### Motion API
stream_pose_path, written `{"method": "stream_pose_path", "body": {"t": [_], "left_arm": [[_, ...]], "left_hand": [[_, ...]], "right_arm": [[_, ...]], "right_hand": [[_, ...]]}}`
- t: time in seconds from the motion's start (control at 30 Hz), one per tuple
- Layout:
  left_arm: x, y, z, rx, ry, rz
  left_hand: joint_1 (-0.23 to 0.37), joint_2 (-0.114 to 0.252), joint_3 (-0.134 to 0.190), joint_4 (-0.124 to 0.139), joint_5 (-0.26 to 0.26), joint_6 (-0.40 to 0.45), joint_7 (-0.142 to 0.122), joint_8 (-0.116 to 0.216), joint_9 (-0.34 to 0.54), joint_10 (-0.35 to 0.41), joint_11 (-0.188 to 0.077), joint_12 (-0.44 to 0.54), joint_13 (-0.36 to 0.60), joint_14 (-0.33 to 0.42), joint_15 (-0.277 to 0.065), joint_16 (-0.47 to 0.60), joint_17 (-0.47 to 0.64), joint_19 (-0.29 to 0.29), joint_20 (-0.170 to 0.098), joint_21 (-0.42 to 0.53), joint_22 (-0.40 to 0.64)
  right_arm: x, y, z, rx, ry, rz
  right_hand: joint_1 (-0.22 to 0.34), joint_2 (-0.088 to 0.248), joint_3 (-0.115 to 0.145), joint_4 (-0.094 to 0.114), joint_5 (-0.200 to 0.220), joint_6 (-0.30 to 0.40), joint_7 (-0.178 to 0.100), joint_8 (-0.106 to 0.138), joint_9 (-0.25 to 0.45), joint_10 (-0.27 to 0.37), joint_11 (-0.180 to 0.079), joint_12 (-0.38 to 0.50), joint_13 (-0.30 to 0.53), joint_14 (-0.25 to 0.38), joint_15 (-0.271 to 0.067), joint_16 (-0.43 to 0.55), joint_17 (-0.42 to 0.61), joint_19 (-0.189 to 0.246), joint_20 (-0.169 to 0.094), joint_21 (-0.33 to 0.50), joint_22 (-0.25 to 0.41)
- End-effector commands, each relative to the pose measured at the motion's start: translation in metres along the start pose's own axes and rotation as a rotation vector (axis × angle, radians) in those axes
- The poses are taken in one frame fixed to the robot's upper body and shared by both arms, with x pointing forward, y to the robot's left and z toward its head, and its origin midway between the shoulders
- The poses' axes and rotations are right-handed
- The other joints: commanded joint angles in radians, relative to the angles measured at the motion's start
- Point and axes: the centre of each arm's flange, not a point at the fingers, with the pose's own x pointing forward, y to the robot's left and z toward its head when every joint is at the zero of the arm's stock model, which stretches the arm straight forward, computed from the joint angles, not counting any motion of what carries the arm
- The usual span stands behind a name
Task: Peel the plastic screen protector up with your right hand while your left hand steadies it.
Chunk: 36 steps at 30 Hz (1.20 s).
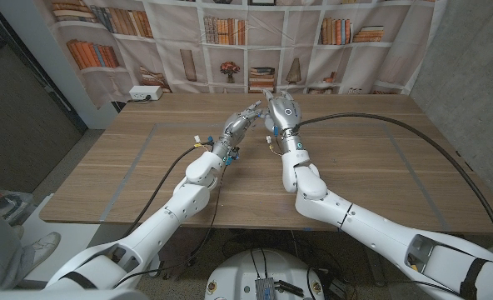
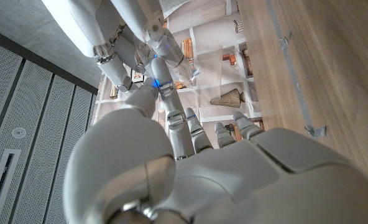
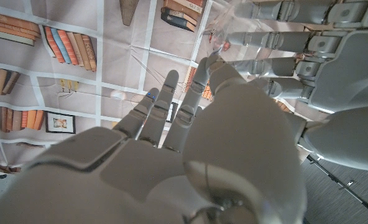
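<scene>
The clear plastic screen protector is really hard to make out. It's just a faint glossy, see-through sheet up in the air between the two robot hands, above the far middle of the pale wood-grain desk. In the head view I honestly can't pick it out at all.

The left robot hand, white and grey moulded plastic, has its fingertips bunched toward the right one. They seem to pinch the sheet's edge, though the contact is mostly hidden.

The right robot hand stands upright with its fingers mostly straight, thumb tip meeting the film; I can't tell if it truly grips it.

Behind is a wrinkled printed bookshelf backdrop, no readable writing.
</scene>
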Motion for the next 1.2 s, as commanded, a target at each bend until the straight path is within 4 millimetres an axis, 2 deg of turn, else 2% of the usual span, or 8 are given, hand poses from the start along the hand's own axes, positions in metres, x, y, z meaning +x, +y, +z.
{"method": "stream_pose_path", "body": {"t": [0.03,0.53,1.2], "left_arm": [[0.003,0.0,-0.003,-0.004,0.019,-0.021],[0.006,0.0,-0.009,-0.023,0.034,-0.035],[0.005,0.003,-0.01,-0.018,0.035,-0.024]], "left_hand": [[0.005,0.005,0.0,0.003,0.001,0.01,0.001,-0.001,-0.002,0.008,0.001,-0.002,0.003,-0.001,-0.018,-0.004,0.002,0.002,-0.005,-0.001,0.002],[0.006,0.006,0.0,0.003,0.002,0.009,0.002,-0.002,-0.002,0.008,0.001,-0.003,0.003,-0.002,-0.017,-0.005,0.002,0.002,-0.005,-0.001,0.002],[0.008,0.005,0.0,0.002,0.002,0.01,0.004,-0.002,-0.001,0.007,0.003,-0.004,0.003,-0.001,-0.017,-0.005,0.002,0.002,-0.005,-0.001,0.002]], "right_arm": [[0.002,-0.013,0.002,0.001,-0.02,-0.022],[0.01,-0.033,-0.006,-0.015,0.002,-0.075],[0.009,-0.036,-0.002,0.0,-0.003,-0.073]], "right_hand": [[0.007,0.009,-0.004,0.002,0.01,0.013,0.001,0.004,0.001,0.061,-0.047,0.009,0.004,0.002,-0.179,0.001,0.004,0.004,-0.007,0.005,0.005],[0.009,0.007,-0.006,0.002,0.012,0.024,-0.006,0.004,0.001,0.063,-0.047,0.011,0.002,0.01,-0.178,0.002,0.008,0.009,-0.005,0.007,0.004],[0.012,0.002,-0.006,0.001,0.014,0.035,-0.007,0.004,0.001,0.064,-0.046,0.013,-0.001,0.016,-0.178,0.0,0.01,0.014,-0.004,0.008,0.004]]}}
